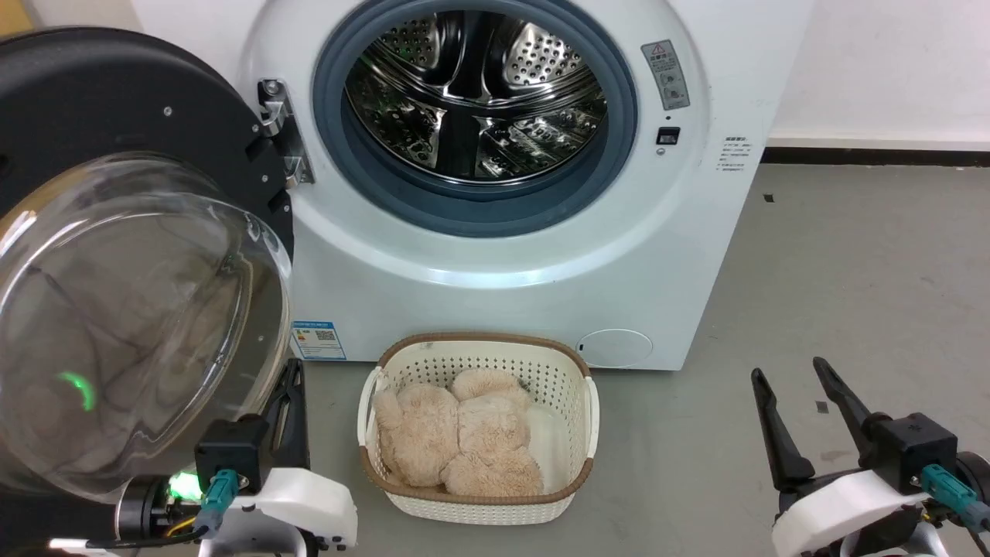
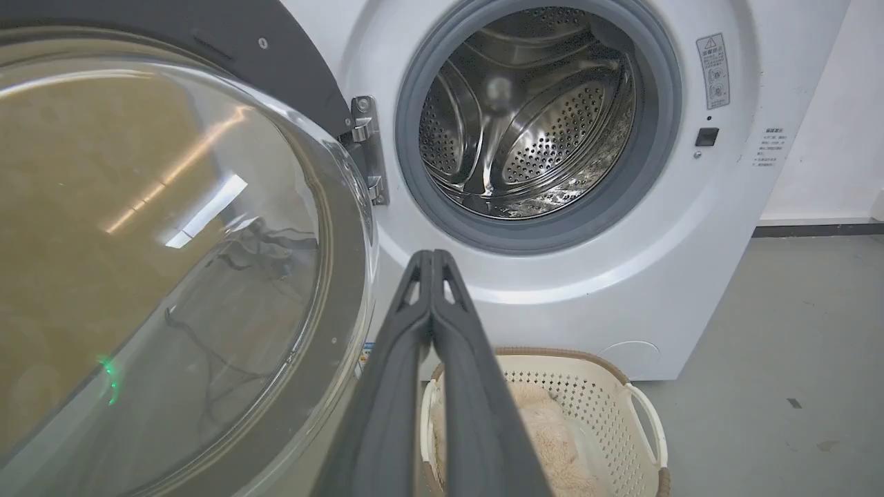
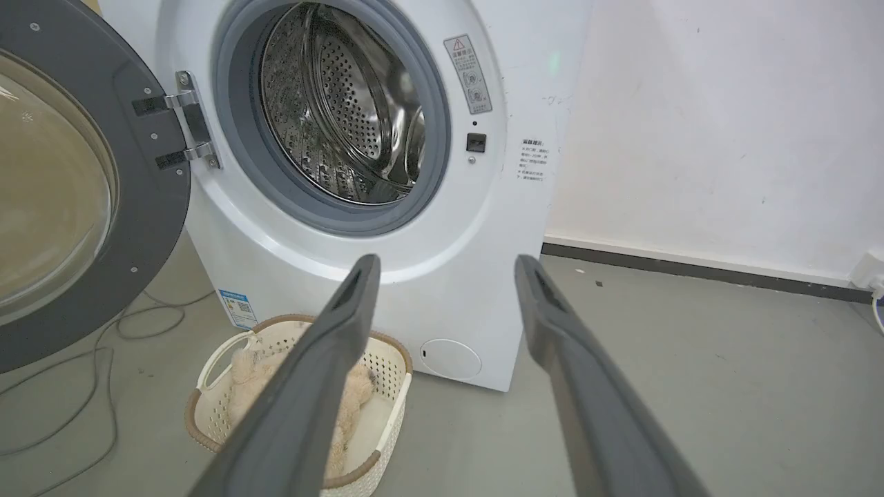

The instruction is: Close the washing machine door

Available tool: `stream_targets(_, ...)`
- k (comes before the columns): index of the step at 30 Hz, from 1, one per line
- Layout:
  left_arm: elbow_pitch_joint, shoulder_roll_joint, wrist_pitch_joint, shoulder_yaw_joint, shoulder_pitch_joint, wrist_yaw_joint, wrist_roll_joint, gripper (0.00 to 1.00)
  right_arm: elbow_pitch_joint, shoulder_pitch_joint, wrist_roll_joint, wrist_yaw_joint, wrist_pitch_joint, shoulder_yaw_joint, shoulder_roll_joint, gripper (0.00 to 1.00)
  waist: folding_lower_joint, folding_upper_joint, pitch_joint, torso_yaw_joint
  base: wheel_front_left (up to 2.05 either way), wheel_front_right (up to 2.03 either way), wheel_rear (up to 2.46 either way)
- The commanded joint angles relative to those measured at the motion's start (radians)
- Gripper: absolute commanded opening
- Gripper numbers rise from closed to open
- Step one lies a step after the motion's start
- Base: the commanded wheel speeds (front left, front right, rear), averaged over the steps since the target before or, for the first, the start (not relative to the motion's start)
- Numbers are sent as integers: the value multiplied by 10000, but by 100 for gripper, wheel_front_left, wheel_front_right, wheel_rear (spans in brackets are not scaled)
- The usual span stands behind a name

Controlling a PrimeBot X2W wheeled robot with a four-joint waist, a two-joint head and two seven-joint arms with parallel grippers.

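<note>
The washing machine door (image 1: 131,309) stands swung wide open at the left, its black rim and bulging glass bowl facing me; the door (image 2: 159,241) and door (image 3: 69,179) hang on a metal hinge (image 1: 280,131). The white washing machine (image 1: 503,255) shows its bare steel drum (image 1: 473,93) ringed by a grey seal. My left gripper (image 2: 431,254) is shut with nothing in it, fingers pressed together just right of the glass bowl's edge. My right gripper (image 1: 787,373) hangs open over the floor at lower right, apart from the machine.
A cream laundry basket (image 1: 402,363) with beige plush cloth (image 1: 464,437) sits on the grey floor right under the drum opening. Cables (image 3: 103,338) trail on the floor below the door. A white wall (image 3: 725,124) stands to the right.
</note>
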Motion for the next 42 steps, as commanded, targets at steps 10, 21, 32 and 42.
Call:
stream_targets(10,-682,127,-352,103,-663,75,-137,0,-67,-100,314,2,-326,-372,13,100,0,0,135,495,0,0,0)
stream_targets(21,-1210,298,-582,825,-1610,-131,-504,0,-20,-207,482,3,-555,-633,17,100,0,0,362,1079,0,0,0)
stream_targets(32,-1266,619,-791,1859,-2913,-662,-1009,0,105,-293,599,3,-763,-907,21,100,0,0,605,1647,0,0,0)
stream_targets(42,-450,1051,-1000,2957,-4295,-1003,-1895,0,224,-447,777,4,-971,-1310,24,100,0,0,901,2298,0,0,0)
